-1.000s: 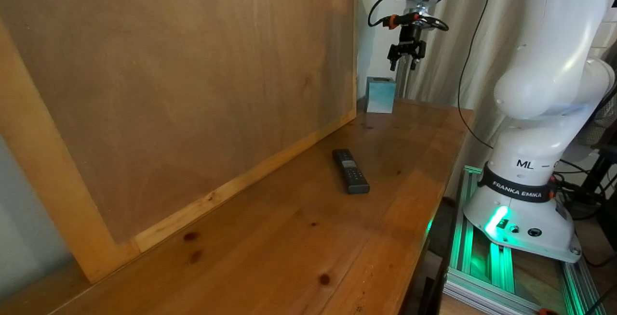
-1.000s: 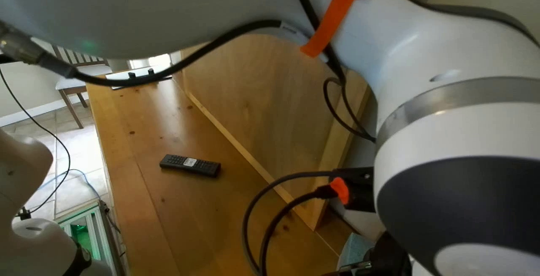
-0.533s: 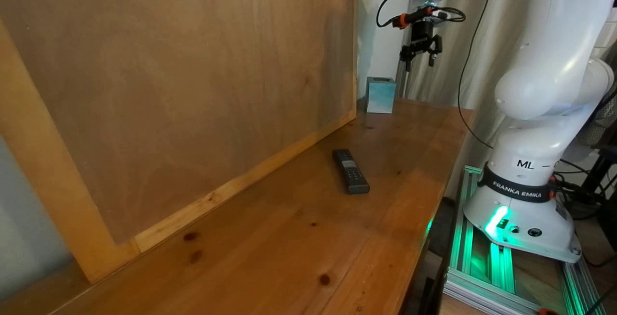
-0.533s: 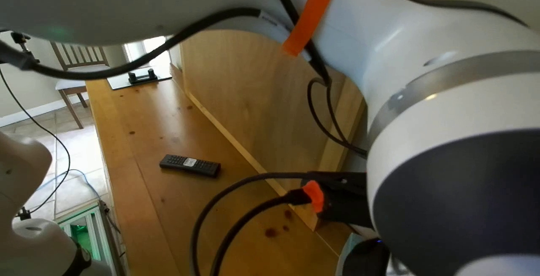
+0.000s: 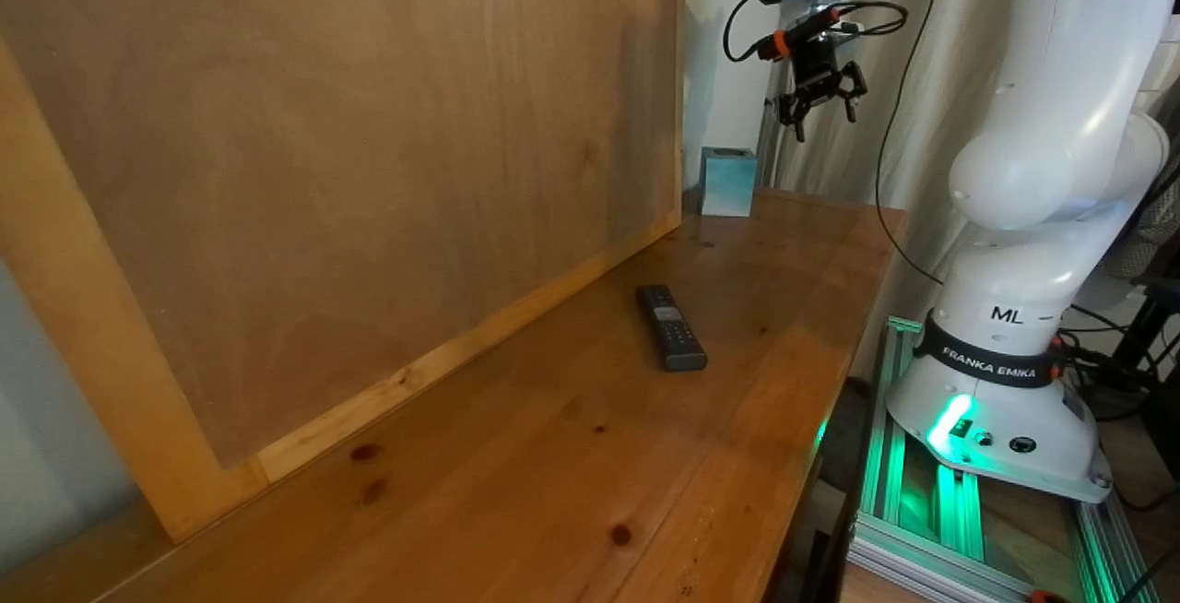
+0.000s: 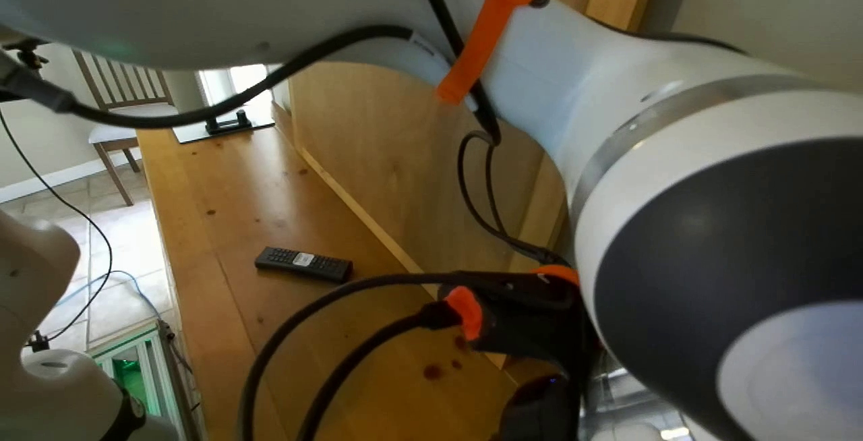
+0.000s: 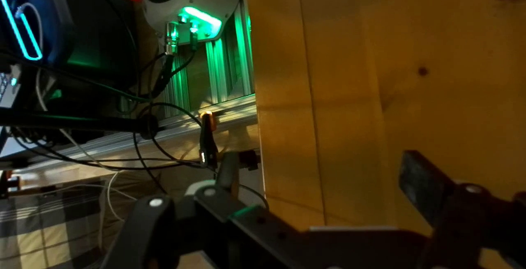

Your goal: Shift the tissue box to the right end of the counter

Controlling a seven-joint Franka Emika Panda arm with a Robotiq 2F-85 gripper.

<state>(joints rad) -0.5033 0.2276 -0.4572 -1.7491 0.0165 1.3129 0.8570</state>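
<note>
in an exterior view, upright box point(image 5: 727, 184) at the far corner of the counter point(image 5: 516, 483), just past the end of the board point(image 5: 387, 170); gripper point(image 5: 825, 126) in mid-air, fingers spread apart; flat remote point(image 5: 671, 328) between board and opposite long edge.

A black remote point(image 5: 671, 330) lies face up near the board point(image 5: 415, 170). A pale curtain point(image 5: 837, 157) hangs in folds. In an exterior view a chair point(image 6: 111, 135) stands on tiles point(image 6: 128, 242); the wrist view shows checked cloth point(image 7: 45, 224).
</note>
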